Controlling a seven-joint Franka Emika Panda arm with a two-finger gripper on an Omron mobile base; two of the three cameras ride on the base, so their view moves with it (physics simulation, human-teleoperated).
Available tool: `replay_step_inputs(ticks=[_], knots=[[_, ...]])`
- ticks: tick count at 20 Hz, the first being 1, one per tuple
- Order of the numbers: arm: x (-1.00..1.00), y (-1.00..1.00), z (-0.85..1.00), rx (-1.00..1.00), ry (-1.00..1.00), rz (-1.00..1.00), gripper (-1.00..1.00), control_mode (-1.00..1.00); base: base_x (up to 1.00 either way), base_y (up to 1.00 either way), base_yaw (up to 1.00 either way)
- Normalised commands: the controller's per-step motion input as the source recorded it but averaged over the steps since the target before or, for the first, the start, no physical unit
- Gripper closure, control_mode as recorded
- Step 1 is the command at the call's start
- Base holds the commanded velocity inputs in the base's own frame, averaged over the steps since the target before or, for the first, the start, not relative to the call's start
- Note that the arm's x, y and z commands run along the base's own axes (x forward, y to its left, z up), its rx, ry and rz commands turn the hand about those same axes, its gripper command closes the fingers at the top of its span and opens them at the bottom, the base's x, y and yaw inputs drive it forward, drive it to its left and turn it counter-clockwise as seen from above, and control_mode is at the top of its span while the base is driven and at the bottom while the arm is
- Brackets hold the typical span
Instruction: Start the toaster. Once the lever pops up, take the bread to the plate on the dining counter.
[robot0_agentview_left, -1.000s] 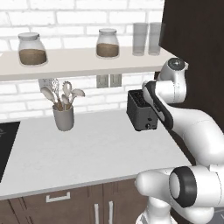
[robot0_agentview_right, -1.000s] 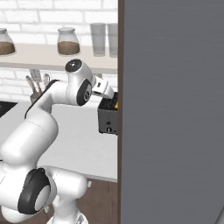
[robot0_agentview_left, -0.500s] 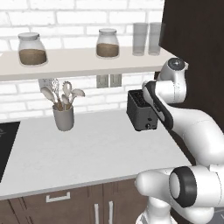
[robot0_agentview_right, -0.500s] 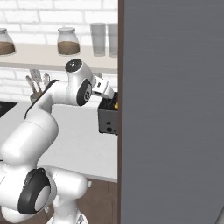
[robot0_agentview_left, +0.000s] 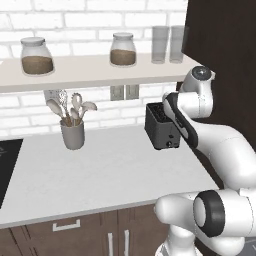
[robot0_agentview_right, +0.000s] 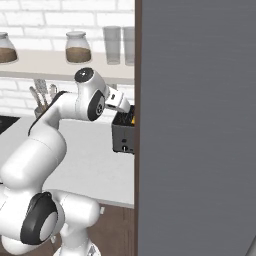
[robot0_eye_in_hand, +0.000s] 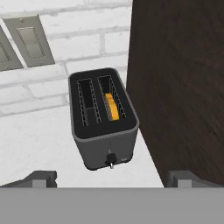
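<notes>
The toaster (robot0_eye_in_hand: 103, 119) stands on the pale worktop (robot0_agentview_left: 105, 175), at its far right end, close to the white brick wall and just beside a tall dark wood panel (robot0_eye_in_hand: 179, 83). In the hand view it sits near the centre, its 2 slots running toward 12 o'clock and its narrow end face with the small round knob (robot0_eye_in_hand: 110, 158) turned toward 6 o'clock. The bread (robot0_eye_in_hand: 112, 106) stands on edge in the slot at 3 o'clock, sunk low, with its orange-tan top edge showing between the wires; the slot at 9 o'clock holds nothing.

The end effector (robot0_eye_in_hand: 111, 178) hovers above and in front of the toaster, apart from it, its 2 dark fingertips (robot0_eye_in_hand: 41, 177) spread as wide as they go and gripping nothing. In the left base view the arm's wrist hides the toaster's right side.

At 9 o'clock from the toaster in the left base view, well apart, a grey utensil cup (robot0_agentview_left: 72, 135) holds spoons and a whisk. A shelf (robot0_agentview_left: 90, 70) above carries 2 jars (robot0_agentview_left: 123, 49) and 2 glasses (robot0_agentview_left: 160, 44). 2 wall switches (robot0_eye_in_hand: 30, 40) sit on the bricks behind and to the left of the toaster
</notes>
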Motion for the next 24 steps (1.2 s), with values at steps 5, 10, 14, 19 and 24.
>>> replay_step_inputs(ticks=[5,10,14,19,24], knots=[[0.0,0.0,0.0,0.0,0.0,0.0,-1.0,-1.0,0.0,0.0,0.0],[0.0,0.0,0.0,0.0,0.0,0.0,-1.0,-1.0,0.0,0.0,0.0],[0.0,0.0,0.0,0.0,0.0,0.0,-1.0,-1.0,0.0,0.0,0.0],[0.0,0.0,0.0,0.0,0.0,0.0,-1.0,-1.0,0.0,0.0,0.0],[0.0,0.0,0.0,0.0,0.0,0.0,-1.0,-1.0,0.0,0.0,0.0]])
